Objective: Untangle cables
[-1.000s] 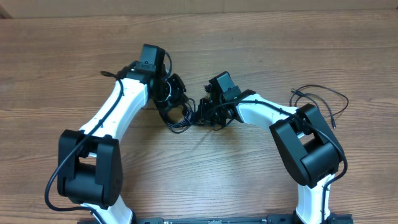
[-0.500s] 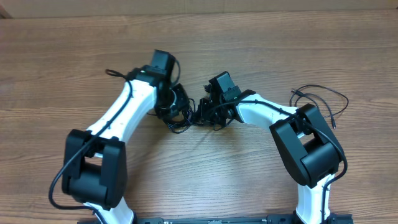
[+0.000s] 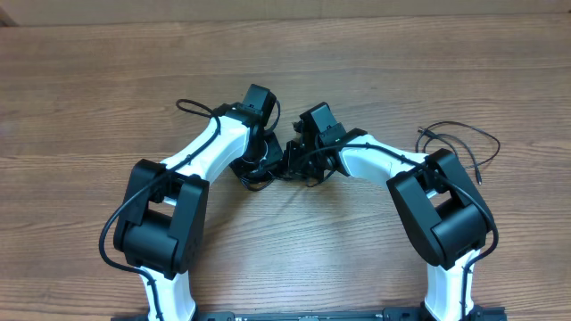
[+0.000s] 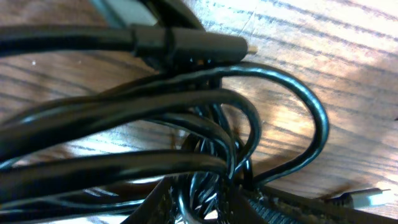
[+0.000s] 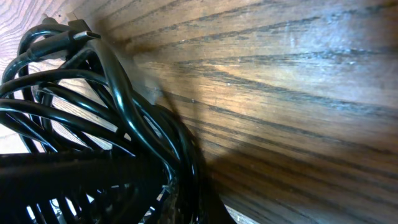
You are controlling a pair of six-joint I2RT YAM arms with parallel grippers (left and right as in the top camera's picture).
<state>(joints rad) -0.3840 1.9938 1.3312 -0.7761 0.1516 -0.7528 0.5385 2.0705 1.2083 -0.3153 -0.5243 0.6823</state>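
Note:
The cables point(image 3: 253, 176) lie as a tangled black bundle on the wooden table between my two grippers. My left gripper point(image 3: 258, 153) sits right on top of the bundle. In the left wrist view thick loops of the cables point(image 4: 186, 106) fill the frame, and my left gripper point(image 4: 205, 200) is partly open at the strands. A black plug point(image 4: 186, 43) lies across the top. My right gripper point(image 3: 293, 160) meets the bundle from the right. Its wrist view shows the cables point(image 5: 93, 112) pinched in my right gripper point(image 5: 180, 193).
A separate thin black cable point(image 3: 459, 134) lies in loose loops at the right, beside the right arm's elbow. A silvery plug end point(image 4: 373, 198) rests on the wood near the bundle. Bare wooden table point(image 3: 401, 53) lies all around.
My left arm has swung to the right onto the bundle, close to the right gripper, and its jaws have opened partway. The right arm has not moved.

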